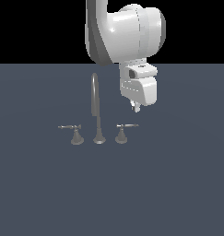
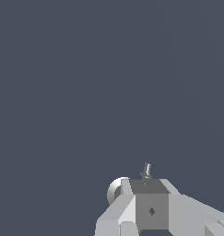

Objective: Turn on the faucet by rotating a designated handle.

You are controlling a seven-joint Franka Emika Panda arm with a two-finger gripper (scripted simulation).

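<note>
The grey faucet [image 1: 96, 110] stands on the dark floor, with a tall gooseneck spout between two short lever handles. The handle [image 1: 127, 125] is at the exterior view's right, on a cone base, and its lever points right. The twin handle [image 1: 72, 127] points left. My gripper [image 1: 135, 108] hangs a little above the handle's lever tip, apart from it, with its fingers together and empty. In the wrist view only the lever's tip shows just past my gripper [image 2: 149, 182].
The flat dark grey-blue floor [image 1: 178, 184] spreads all around the faucet. My white arm [image 1: 127, 32] comes down from above, to the right of the spout's top.
</note>
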